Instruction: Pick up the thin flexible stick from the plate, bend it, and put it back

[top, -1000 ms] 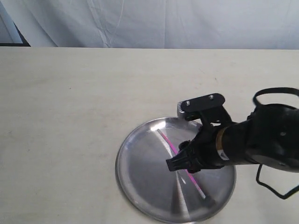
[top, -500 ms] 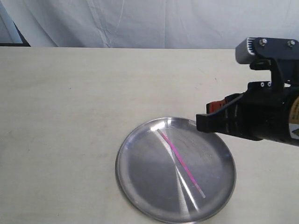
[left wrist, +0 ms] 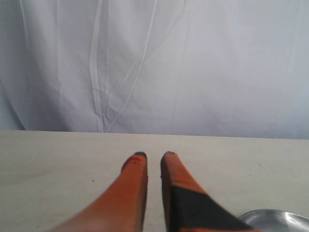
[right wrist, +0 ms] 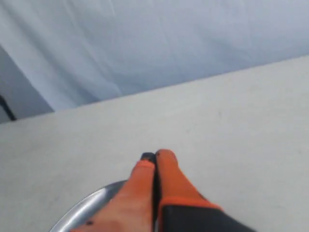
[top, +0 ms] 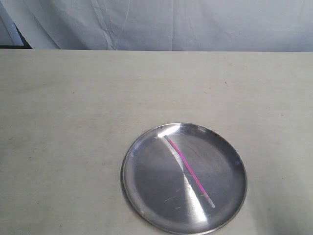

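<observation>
The thin pink stick (top: 188,170) lies diagonally in the round silver plate (top: 142,181) near the table's front edge in the exterior view. Neither arm shows in that view. In the left wrist view my left gripper (left wrist: 153,155) hovers over bare table, its orange fingers a narrow gap apart with nothing between them; a sliver of the plate (left wrist: 277,217) shows at the frame's corner. In the right wrist view my right gripper (right wrist: 155,155) has its orange fingers pressed together and empty, above the plate's rim (right wrist: 91,203). The stick does not show in either wrist view.
A pale beige table (top: 98,107) fills the scene, backed by a white cloth curtain (top: 171,24). A dark object (top: 22,44) stands at the far left corner behind the table.
The right arm, over the plate a second ago, lifted up and to the right and has left the exterior view. The stick stays lying in the plate.
</observation>
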Motion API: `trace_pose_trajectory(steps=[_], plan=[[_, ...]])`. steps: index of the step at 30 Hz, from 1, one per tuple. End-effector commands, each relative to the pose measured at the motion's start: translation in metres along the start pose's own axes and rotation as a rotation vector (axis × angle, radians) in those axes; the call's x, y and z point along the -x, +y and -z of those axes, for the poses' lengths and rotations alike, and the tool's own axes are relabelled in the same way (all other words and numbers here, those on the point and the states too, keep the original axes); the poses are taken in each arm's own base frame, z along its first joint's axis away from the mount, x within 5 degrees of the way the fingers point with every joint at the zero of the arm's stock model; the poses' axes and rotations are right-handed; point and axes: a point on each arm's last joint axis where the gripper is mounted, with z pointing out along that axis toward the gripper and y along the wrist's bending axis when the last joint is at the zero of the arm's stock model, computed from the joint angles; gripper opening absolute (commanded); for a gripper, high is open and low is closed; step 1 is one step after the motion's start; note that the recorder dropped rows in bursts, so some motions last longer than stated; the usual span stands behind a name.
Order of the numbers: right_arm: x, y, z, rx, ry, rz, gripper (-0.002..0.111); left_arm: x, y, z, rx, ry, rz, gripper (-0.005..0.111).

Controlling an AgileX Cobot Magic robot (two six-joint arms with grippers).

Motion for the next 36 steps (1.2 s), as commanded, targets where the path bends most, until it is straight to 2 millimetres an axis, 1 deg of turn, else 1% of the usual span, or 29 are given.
trace_pose_trajectory(steps=[1, 3, 6, 36], plan=[[-0.0247, -0.0171, 0.0105, -0.104, -0.141, 0.002, -0.001, -0.0014, 0.0004, -0.0003, 0.002, 0.007, -0.005, 0.013], [-0.0292, -0.0205, 0.0094, -0.143, -0.145, -0.049, -0.001, -0.0014, 0.0004, -0.0003, 0.002, 0.007, -0.005, 0.013], [-0.0313, -0.023, 0.0096, -0.174, -0.124, -0.055, -0.001, -0.0014, 0.0004, -0.0003, 0.002, 0.007, -0.005, 0.013], [-0.0318, -0.0236, 0.0096, -0.182, -0.118, -0.049, -0.001, -0.0015, 0.0004, -0.0003, 0.002, 0.007, -0.013, 0.013]])
